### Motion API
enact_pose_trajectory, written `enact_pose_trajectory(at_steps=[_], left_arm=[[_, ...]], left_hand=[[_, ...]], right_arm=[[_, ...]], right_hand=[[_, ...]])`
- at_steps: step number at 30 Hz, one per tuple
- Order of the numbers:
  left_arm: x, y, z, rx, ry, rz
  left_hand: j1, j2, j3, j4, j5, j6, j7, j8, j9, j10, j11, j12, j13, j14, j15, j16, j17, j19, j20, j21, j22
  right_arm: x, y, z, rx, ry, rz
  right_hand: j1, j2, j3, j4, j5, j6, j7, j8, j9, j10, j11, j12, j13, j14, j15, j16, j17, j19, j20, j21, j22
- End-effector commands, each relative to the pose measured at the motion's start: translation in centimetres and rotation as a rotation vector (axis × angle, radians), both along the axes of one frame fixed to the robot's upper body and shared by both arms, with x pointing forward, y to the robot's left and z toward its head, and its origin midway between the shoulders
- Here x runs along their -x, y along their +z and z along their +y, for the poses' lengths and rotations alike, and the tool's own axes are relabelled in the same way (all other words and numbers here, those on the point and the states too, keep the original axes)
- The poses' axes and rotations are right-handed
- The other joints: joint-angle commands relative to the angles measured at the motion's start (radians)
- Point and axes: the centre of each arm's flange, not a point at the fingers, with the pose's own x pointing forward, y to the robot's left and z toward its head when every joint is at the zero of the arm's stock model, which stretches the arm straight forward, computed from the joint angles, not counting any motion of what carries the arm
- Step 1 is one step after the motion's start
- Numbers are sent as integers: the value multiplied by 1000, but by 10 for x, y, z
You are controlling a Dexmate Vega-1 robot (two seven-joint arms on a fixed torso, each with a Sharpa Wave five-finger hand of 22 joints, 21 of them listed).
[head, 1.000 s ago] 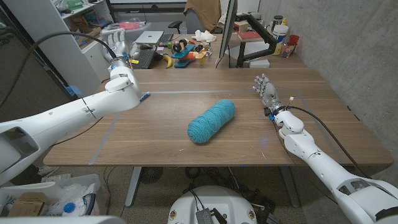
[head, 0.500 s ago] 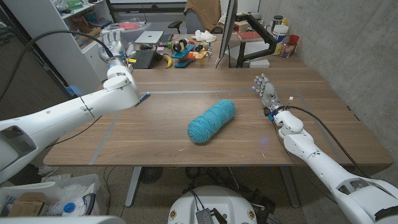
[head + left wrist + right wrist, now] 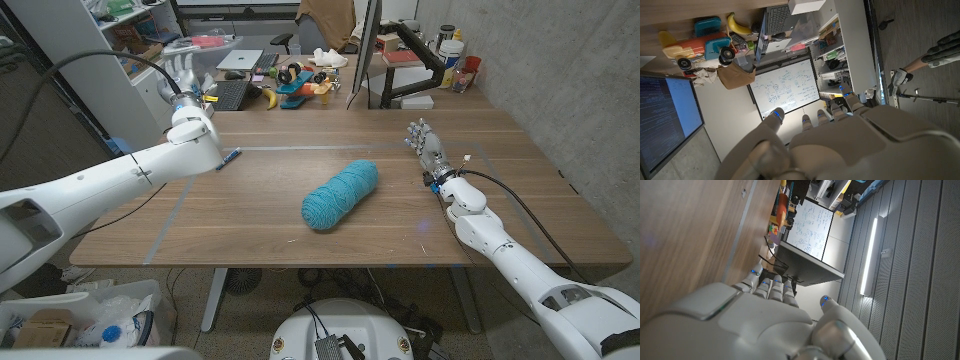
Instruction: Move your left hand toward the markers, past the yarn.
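A teal skein of yarn (image 3: 340,193) lies slantwise at the middle of the wooden table (image 3: 300,240). My left hand (image 3: 183,78) is raised over the table's far left corner, well beyond and left of the yarn, with its fingers apart and nothing in them. In the left wrist view the same hand (image 3: 840,135) reaches out empty. A small blue marker (image 3: 231,155) lies on the table just beside my left wrist, partly hidden by it. My right hand (image 3: 424,140) stands upright at the right of the yarn, fingers apart and empty, and the right wrist view shows that hand (image 3: 765,315) over bare wood.
Behind the table's far edge stands another desk with a keyboard (image 3: 232,94), a banana (image 3: 268,96) and toys (image 3: 300,85). A monitor (image 3: 362,50) rises at the back middle. White shelving (image 3: 110,40) stands at the far left and a concrete wall (image 3: 570,70) at the right.
My left hand has crept a little farther from me and to the left, toward the table's far left corner. The yarn and my right hand have stayed put.
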Motion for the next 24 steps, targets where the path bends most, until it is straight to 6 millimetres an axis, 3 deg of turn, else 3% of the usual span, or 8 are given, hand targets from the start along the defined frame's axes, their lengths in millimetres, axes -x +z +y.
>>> enact_pose_trajectory(at_steps=[1, 24], left_arm=[[-15, -5, 4, 3, 16, 43], [-35, -13, 5, -6, 34, 123]], left_hand=[[7, 1, -3, 5, 2, -144, -6, -4, 4, -157, 4, -5, 4, -169, -31, -5, 3, -256, -1, -4, 2], [10, 11, -8, 16, 2, -175, -6, -9, 7, -186, 16, -5, 6, -200, -24, -10, 7, -276, -5, -18, 4]], right_arm=[[-2, 1, 2, 4, -3, -2], [-7, 0, 6, 11, 0, 4]], right_hand=[[-1, 121, -6, -1, 5, 7, 3, 10, 2, 7, 3, 2, 3, -4, -2, 3, 4, 2, -100, -2, 5], [-1, 122, -7, -1, 5, 8, 5, 10, 2, 9, 4, 2, 3, -3, -1, 3, 4, 6, -99, -13, 6]])
